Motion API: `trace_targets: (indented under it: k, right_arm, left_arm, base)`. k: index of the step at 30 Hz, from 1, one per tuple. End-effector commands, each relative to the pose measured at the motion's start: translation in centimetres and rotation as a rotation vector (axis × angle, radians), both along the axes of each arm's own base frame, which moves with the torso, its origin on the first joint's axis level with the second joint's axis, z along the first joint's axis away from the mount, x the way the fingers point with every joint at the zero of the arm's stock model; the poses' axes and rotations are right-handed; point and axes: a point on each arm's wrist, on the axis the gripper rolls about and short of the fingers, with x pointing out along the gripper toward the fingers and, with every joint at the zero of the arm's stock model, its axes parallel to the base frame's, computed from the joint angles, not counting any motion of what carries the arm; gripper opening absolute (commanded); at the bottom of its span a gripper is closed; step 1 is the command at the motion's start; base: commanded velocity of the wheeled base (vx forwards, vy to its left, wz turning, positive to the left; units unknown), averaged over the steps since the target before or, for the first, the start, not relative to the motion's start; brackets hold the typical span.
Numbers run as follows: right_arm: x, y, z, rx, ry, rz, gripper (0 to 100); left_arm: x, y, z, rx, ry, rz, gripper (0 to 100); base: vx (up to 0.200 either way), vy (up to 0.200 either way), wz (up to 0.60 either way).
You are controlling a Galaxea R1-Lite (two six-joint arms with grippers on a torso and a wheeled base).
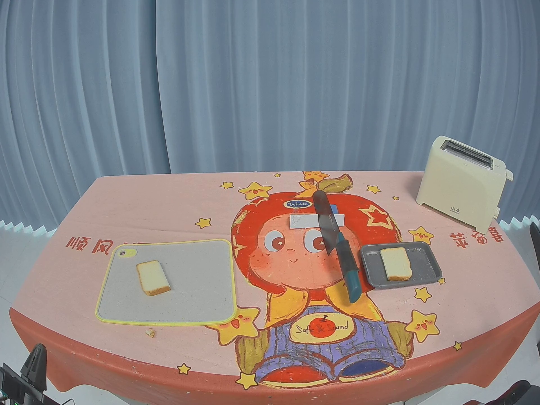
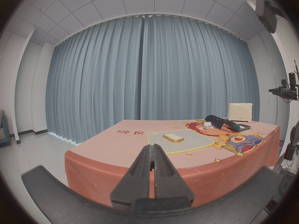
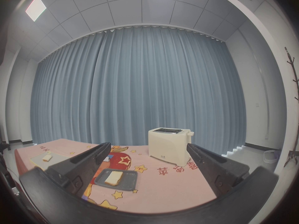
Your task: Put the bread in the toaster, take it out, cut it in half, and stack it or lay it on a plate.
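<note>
One piece of bread (image 1: 153,277) (image 2: 173,137) (image 3: 47,157) lies on the grey cutting board (image 1: 191,305) at the table's left. A second piece of bread (image 1: 396,263) (image 3: 113,177) lies on the dark grey plate (image 1: 426,265) (image 3: 129,183) right of centre. The cream toaster (image 1: 463,182) (image 2: 239,112) (image 3: 168,146) stands at the far right with its slots empty. A knife (image 1: 338,245) (image 2: 222,122) with a teal handle rests between board and plate. My left gripper (image 2: 152,162) is shut, held off the table's near left edge. My right gripper (image 3: 149,156) is open, off the near right side.
The table carries a pink cartoon cloth (image 1: 169,209). A small crumb (image 1: 150,332) lies just in front of the cutting board. A white card (image 1: 312,220) sits under the knife blade. A blue curtain (image 1: 270,68) hangs behind the table.
</note>
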Motion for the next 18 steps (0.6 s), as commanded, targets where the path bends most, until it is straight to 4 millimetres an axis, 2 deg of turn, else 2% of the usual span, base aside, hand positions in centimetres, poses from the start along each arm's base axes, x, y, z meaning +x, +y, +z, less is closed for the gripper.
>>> trace_targets:
  k: [1,18]
  right_arm:
    - [-1.4,0.0,0.1,-0.006,-0.037,0.035,100]
    - [-3.6,-0.1,-1.3,-0.039,-0.018,0.055,100]
  left_arm:
    - [0.0,0.0,-0.5,0.000,0.001,0.002,0]
    - [0.0,0.0,-0.5,0.000,0.001,0.000,0]
  base:
    - [0.000,0.000,0.00]
    - [0.000,0.000,0.00]
